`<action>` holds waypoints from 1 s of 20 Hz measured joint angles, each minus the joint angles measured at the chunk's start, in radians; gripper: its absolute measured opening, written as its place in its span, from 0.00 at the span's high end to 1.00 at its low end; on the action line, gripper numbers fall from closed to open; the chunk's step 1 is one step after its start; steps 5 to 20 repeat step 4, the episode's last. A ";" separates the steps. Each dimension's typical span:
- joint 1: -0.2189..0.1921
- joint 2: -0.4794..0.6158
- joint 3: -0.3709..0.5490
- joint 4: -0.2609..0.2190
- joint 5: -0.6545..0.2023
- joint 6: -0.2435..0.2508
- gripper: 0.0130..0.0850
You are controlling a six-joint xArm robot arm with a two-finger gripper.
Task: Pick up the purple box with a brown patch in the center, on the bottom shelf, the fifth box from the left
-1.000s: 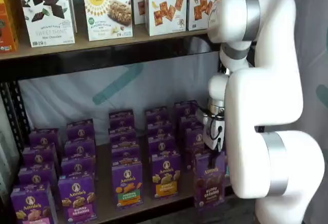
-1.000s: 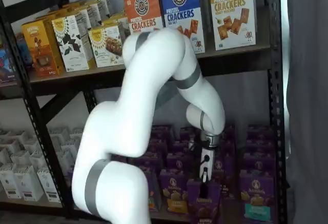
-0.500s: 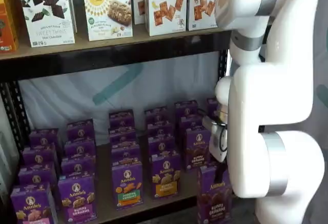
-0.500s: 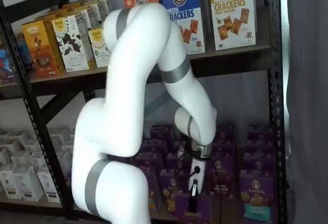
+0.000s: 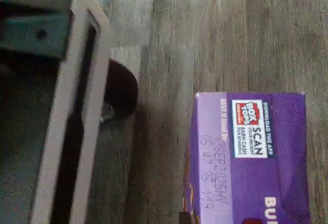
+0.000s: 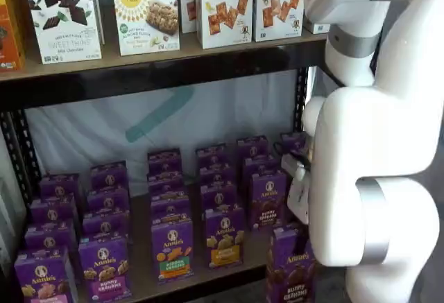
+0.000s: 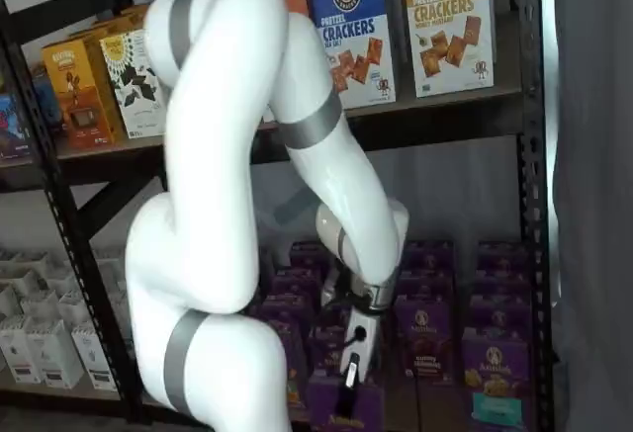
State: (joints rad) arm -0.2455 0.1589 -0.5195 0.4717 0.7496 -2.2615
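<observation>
My gripper (image 7: pixel 350 381) has its black fingers clamped on the top of the purple box (image 7: pixel 344 404), which I'm holding upright out in front of the bottom shelf (image 6: pixel 142 237), clear of the rows of purple cartons (image 6: pixel 172 247). In the wrist view the purple box's top flap hangs over a wooden floor (image 5: pixel 205 34). Cracker boxes (image 6: pixel 225 6) stand on the upper board.

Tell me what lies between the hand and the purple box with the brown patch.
Nothing. In a shelf view the hand is closed on the top of the purple box, touching it with no gap.
</observation>
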 joint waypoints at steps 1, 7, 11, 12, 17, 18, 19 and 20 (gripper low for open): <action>-0.004 -0.031 0.012 0.009 0.029 -0.008 0.67; -0.018 -0.149 0.041 0.025 0.154 -0.013 0.67; -0.018 -0.149 0.041 0.025 0.154 -0.013 0.67; -0.018 -0.149 0.041 0.025 0.154 -0.013 0.67; -0.018 -0.149 0.041 0.025 0.154 -0.013 0.67; -0.018 -0.149 0.041 0.025 0.154 -0.013 0.67; -0.018 -0.149 0.041 0.025 0.154 -0.013 0.67; -0.018 -0.149 0.041 0.025 0.154 -0.013 0.67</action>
